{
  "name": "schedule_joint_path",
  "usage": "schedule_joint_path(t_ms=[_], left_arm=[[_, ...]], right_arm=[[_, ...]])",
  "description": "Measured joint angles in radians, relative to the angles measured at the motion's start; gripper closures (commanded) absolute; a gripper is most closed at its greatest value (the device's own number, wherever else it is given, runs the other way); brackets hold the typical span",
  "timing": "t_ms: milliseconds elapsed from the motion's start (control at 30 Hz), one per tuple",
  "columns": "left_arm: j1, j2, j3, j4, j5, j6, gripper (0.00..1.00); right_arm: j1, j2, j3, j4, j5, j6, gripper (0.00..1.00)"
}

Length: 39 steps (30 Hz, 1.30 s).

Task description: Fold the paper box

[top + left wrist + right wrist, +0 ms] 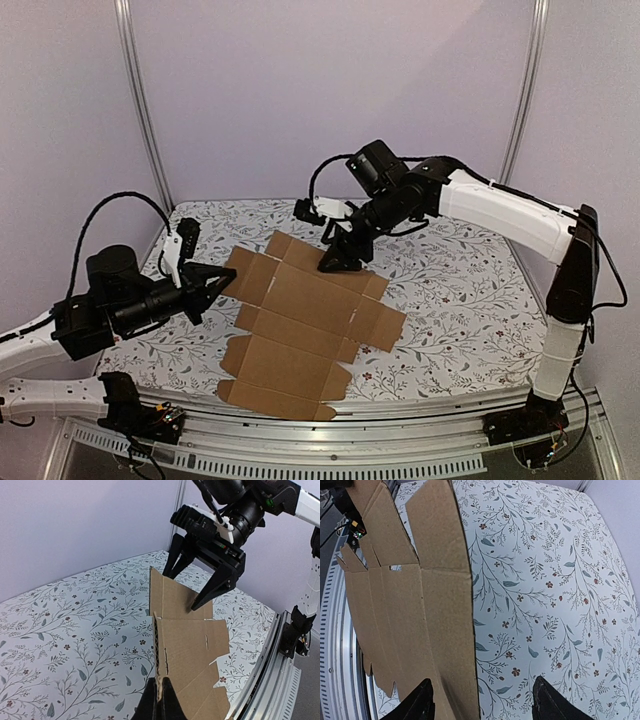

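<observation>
- One paper box [300,325], a flat brown sheet, stretching from the left gripper [222,283] to beneath the right gripper [340,262]
- Two grippers: the left gripper pinches the sheet's edge tight; the right gripper spreads wide, straddling its far edge
- One floral tablecloth [460,290] underneath
- Lilac walls [330,90] and two metal posts [140,100] behind

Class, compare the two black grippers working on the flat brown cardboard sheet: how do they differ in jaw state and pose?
The left gripper is shut, pinching the left edge of the flat brown cardboard sheet. The right gripper stands open, its fingers astride the far edge without clamping it. The left reaches in nearly level, while the right points diagonally down. Both are black two-finger grippers at the sheet's rim.
</observation>
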Motion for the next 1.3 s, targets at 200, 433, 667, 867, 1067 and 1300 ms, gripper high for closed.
schedule_joint_path(t_ms=[200, 433, 667, 867, 1067, 1300], left_arm=[[-0.008, -0.004, -0.005, 0.01, 0.004, 0.006, 1.0], [-0.014, -0.012, -0.011, 0.013, -0.001, 0.009, 1.0], [-0.018, -0.01, -0.011, 0.012, -0.013, 0.01, 1.0], [-0.02, -0.01, -0.012, 0.012, -0.02, 0.01, 1.0], [-0.023, -0.011, -0.013, 0.011, -0.023, 0.01, 1.0], [-0.028, -0.013, -0.013, 0.011, -0.027, 0.01, 1.0]], right_arm=[[-0.001, 0.032, 0.0, -0.048, -0.057, -0.005, 0.56], [-0.001, 0.035, 0.0, -0.076, -0.079, -0.006, 0.62], [-0.001, 0.035, 0.0, -0.082, -0.075, -0.004, 0.63], [-0.001, 0.028, -0.003, -0.082, -0.069, -0.003, 0.67], [-0.001, -0.008, -0.006, -0.084, -0.056, -0.004, 0.72], [-0.001, -0.033, -0.01, -0.084, -0.055, 0.0, 0.8]])
